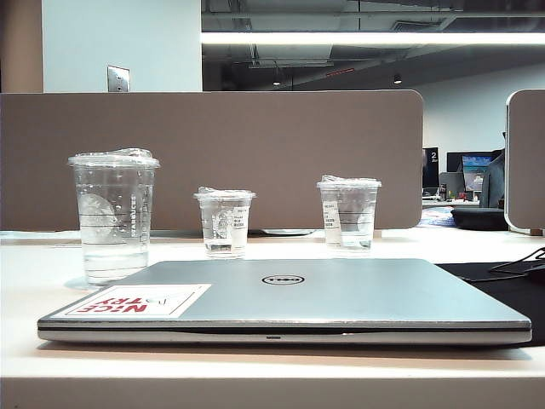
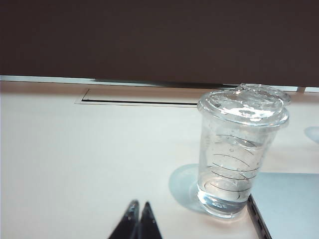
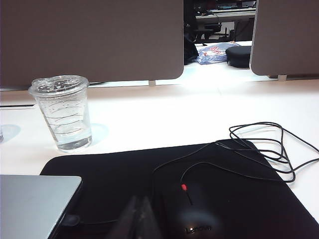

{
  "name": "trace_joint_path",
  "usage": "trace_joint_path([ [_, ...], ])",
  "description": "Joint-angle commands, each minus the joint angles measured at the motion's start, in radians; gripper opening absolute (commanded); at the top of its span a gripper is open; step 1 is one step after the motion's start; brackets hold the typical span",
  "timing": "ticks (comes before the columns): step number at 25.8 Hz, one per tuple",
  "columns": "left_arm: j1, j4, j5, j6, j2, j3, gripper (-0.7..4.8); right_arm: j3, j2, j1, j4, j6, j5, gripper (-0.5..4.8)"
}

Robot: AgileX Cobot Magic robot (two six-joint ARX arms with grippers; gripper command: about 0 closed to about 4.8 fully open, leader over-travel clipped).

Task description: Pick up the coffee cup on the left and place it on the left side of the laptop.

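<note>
I'm looking at an open-plan office. My desk (image 1: 255, 366) is white, fenced by a grey-brown partition (image 1: 213, 158), with a closed laptop (image 1: 289, 298) and a mouse (image 3: 192, 216) on a black mat (image 3: 149, 174). Beyond the partition I see monitors (image 1: 475, 164), other desks and a strip light (image 1: 375, 38).

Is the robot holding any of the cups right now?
No. Nothing is held. The left tool is shut and empty, short of the coffee cup. The right tool looks shut too, above the black mouse pad.
</note>
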Motion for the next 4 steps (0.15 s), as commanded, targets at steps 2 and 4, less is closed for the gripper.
trace_joint_path([
  [2, -0.002, 0.010, 0.000, 0.003, 0.000, 0.003, 0.04, -0.004, -0.002, 0.000, 0.017, 0.000, 0.002, -0.05],
  [4, -0.002, 0.010, 0.000, 0.003, 0.000, 0.003, 0.04, -0.004, -0.002, 0.001, 0.017, 0.000, 0.002, -0.05],
])
